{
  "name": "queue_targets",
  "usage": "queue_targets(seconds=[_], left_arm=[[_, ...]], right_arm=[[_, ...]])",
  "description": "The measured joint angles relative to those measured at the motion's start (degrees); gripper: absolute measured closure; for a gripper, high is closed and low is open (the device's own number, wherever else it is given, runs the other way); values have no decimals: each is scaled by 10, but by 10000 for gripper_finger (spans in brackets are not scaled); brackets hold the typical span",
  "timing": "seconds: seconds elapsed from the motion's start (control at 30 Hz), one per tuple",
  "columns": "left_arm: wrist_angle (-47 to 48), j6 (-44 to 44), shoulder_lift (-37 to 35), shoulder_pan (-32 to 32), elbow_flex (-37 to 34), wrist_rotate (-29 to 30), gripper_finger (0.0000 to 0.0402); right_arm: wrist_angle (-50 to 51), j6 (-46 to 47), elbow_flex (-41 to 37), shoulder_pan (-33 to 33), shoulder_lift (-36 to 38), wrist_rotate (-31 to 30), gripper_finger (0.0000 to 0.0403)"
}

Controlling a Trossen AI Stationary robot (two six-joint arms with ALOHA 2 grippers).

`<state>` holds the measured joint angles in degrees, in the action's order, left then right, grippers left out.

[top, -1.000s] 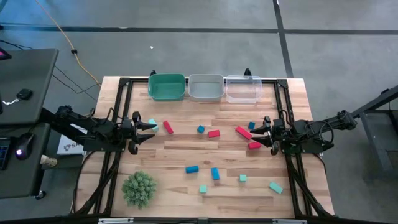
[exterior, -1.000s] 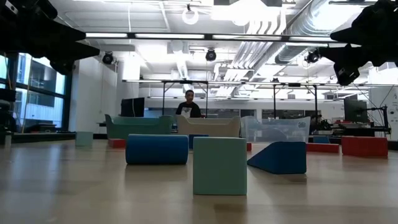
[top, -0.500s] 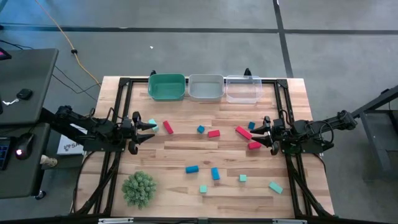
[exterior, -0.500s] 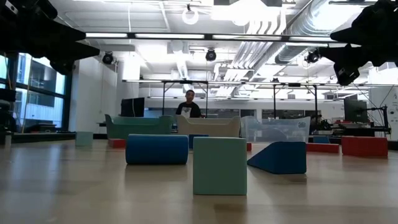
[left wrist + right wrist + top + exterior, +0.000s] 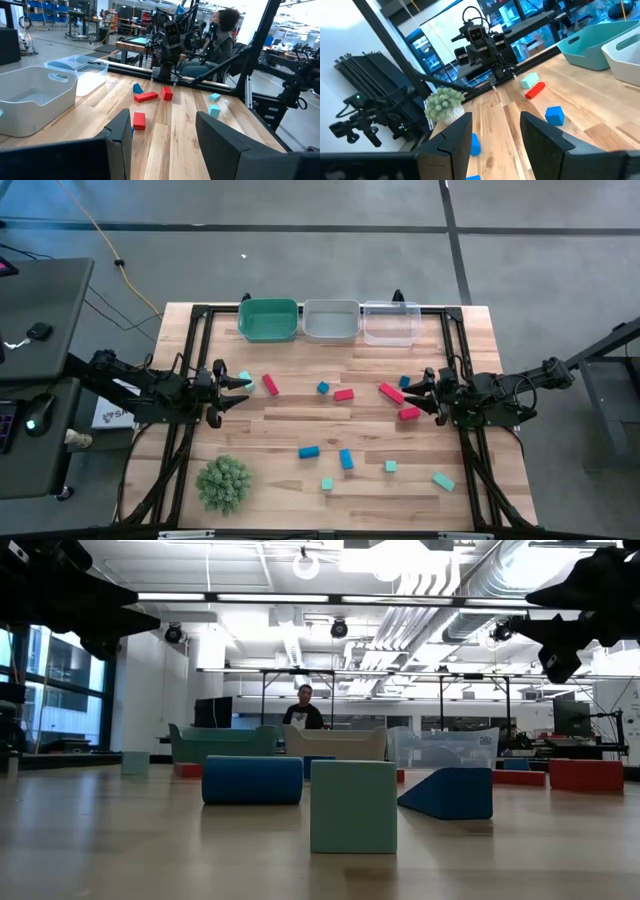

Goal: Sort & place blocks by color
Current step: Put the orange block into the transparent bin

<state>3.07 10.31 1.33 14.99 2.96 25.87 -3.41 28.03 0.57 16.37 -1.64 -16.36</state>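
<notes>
I see my left gripper (image 5: 243, 383) at the table's 9 o'clock, fingers spread, teal block (image 5: 246, 377) just beside its tips, right gripper (image 5: 418, 392) at 3 o'clock, fingers apart, red blocks (image 5: 391, 392) close by, other blocks scattered between.

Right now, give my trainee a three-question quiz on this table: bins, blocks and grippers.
1. True or false: the green bin stands at the left end of the bin row.
2. Which block lies closest to the left gripper? A) a red block B) the teal block C) a blue block
3. Fill in: the right gripper, open and holding nothing, points at two ___ blocks.

Key: 1 true; 2 B; 3 red.
</notes>
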Motion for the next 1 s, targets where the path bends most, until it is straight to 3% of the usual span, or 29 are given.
queue_targets(seconds=[0.27,0.57,0.7,1.0], left_arm=[[0,0,0,0,0,0,255],[0,0,0,0,0,0,255],[0,0,0,0,0,0,255],[0,0,0,0,0,0,255]], right_arm=[[-35,0,0,0,0,-7,245],[-149,-12,0,0,0,-80,245],[-151,-15,12,0,0,-112,244],[-150,-96,84,0,-9,-169,202]])
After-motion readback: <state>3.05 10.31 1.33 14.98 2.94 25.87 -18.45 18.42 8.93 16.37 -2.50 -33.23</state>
